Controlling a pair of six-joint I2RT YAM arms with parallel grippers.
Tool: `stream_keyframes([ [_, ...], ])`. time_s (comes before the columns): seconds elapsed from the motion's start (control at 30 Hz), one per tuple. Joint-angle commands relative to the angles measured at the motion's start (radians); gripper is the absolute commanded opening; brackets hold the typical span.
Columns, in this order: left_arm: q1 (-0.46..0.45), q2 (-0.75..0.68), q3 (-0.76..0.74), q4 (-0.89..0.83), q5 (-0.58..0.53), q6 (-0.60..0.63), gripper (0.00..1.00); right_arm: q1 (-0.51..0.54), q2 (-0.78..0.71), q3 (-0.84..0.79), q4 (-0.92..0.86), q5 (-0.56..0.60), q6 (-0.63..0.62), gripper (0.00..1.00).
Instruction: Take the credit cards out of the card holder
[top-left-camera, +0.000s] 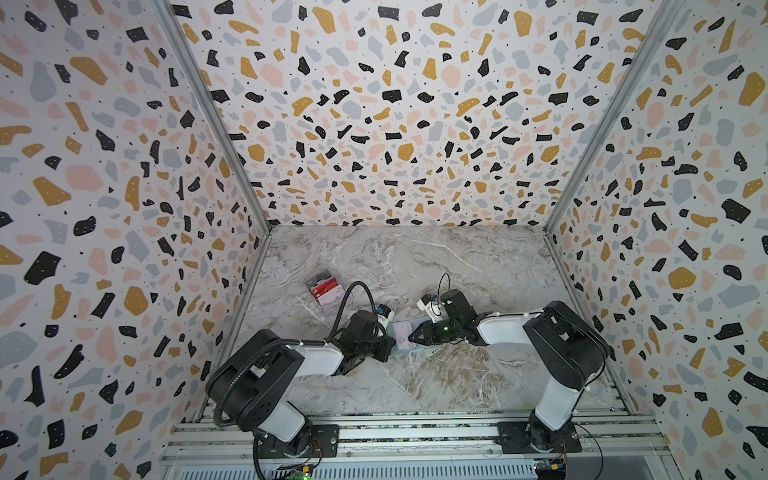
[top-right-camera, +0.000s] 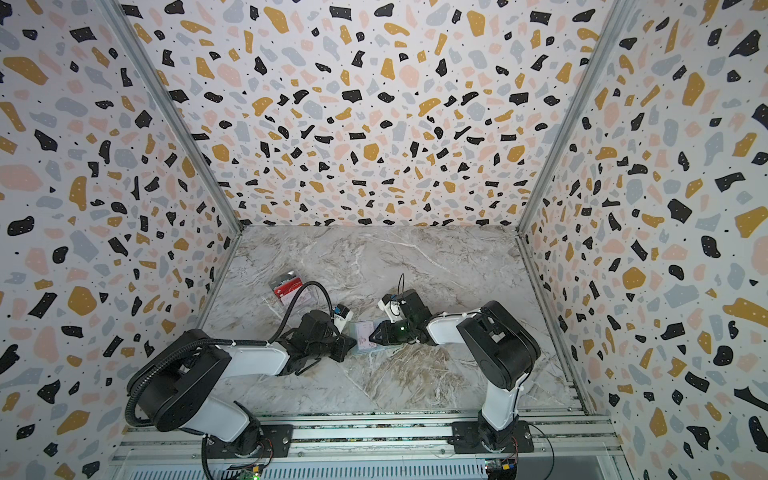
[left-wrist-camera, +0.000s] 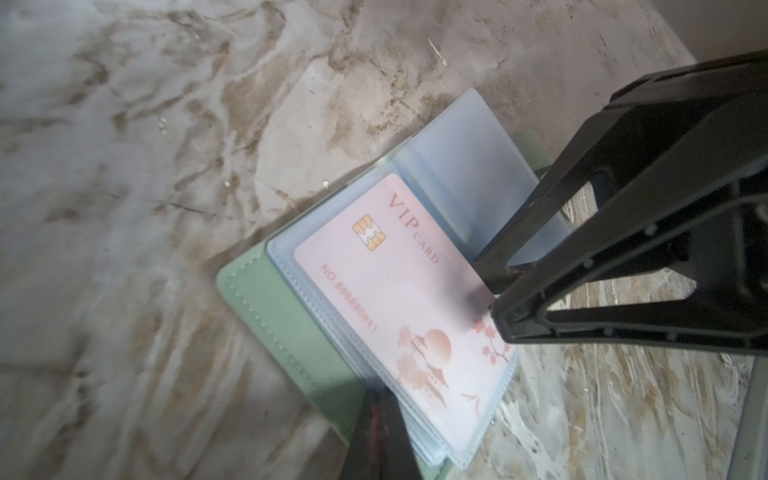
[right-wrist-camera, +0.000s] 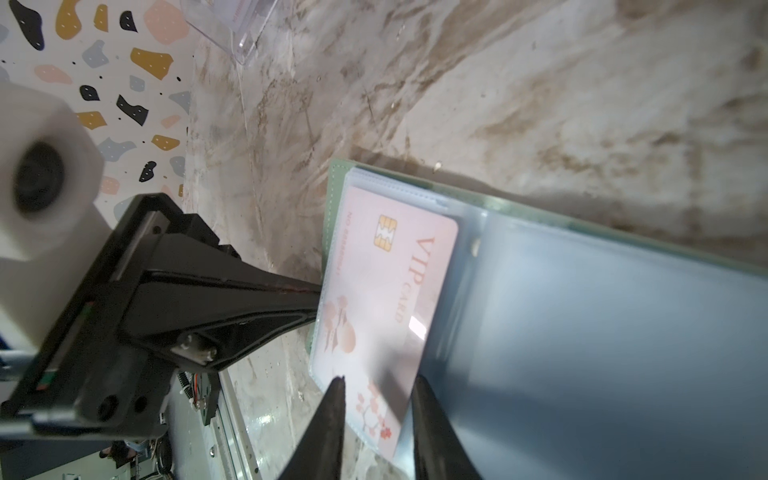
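Two grippers meet at the open mint card holder (left-wrist-camera: 270, 299), which lies flat on the marble table (top-left-camera: 415, 257). Left gripper (right-wrist-camera: 313, 296) is pinched closed, tip against the holder's outer edge. Right gripper (right-wrist-camera: 378, 380) has its fingers a narrow gap apart, flanking the flowery end of the pink card (left-wrist-camera: 395, 299) in its clear sleeve.

Reaching inward and low with left arm (top-left-camera: 316, 357) and right arm (top-left-camera: 498, 330), tips nearly meeting mid-table. Angled down with left gripper (right-wrist-camera: 316, 301) pinched tight. Facing it with right gripper (right-wrist-camera: 379, 384), fingers slightly parted.
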Motion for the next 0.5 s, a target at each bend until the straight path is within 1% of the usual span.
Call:
stream_keyframes([
  [0.0, -0.008, 0.064, -0.011, -0.116, -0.039, 0.005, 0.00, -0.007, -0.007, 0.017, 0.066, -0.085, 0.035, 0.29],
  [0.27, -0.008, 0.065, -0.009, -0.118, -0.044, 0.005, 0.00, -0.027, -0.024, -0.013, 0.150, -0.144, 0.096, 0.28],
  [0.47, -0.010, 0.070, -0.005, -0.118, -0.047, 0.005, 0.00, -0.034, -0.026, -0.021, 0.174, -0.175, 0.108, 0.28],
])
